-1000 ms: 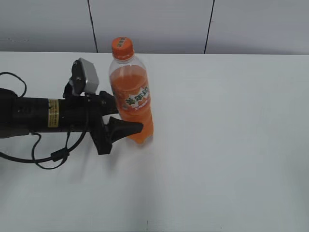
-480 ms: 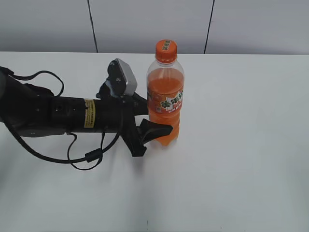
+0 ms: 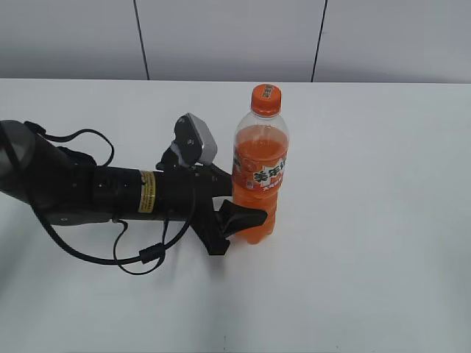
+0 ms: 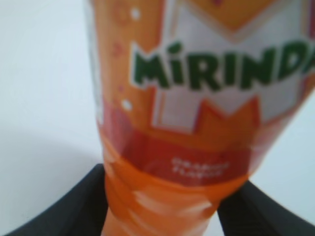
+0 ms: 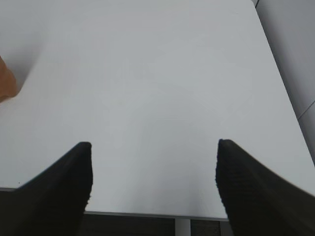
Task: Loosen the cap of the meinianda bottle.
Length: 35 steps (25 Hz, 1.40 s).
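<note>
The meinianda bottle stands upright on the white table, full of orange liquid, with its orange cap on top. My left gripper is shut on the bottle's lower body, its black fingers on both sides. In the left wrist view the bottle fills the frame between the two fingers. My right gripper is open and empty over bare table near its edge; it does not show in the exterior view. A sliver of the bottle shows at the left of the right wrist view.
The left arm lies low across the left of the table with a looped cable. A grey panelled wall stands behind the table. The table edge runs just below the right gripper.
My left gripper has carried the upright bottle to the right and a little toward the camera, from the left part of the table to near its middle.
</note>
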Each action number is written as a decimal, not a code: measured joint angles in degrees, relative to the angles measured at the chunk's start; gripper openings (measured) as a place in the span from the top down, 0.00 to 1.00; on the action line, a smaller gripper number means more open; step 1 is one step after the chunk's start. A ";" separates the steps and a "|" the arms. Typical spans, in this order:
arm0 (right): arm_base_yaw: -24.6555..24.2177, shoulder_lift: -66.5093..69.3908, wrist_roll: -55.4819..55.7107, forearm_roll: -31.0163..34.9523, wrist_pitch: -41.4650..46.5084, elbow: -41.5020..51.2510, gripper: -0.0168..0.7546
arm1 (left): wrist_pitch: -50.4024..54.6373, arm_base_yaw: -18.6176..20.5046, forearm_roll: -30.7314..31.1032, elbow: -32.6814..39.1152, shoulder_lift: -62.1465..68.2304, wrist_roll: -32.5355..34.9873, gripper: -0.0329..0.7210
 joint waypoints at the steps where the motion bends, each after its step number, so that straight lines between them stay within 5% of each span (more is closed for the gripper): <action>1: 0.00 0.00 0.00 0.00 0.00 0.00 0.22 | -0.66 0.00 -0.31 -0.07 0.33 -0.12 0.41; 12: 0.00 2.22 0.00 0.00 0.07 -1.97 0.22 | -2.46 0.00 -0.70 -0.35 1.36 -0.75 0.41; 35: 0.00 65.22 6.54 1.05 6.62 -37.98 0.36 | -2.45 0.00 -0.52 -0.35 1.36 -0.92 0.41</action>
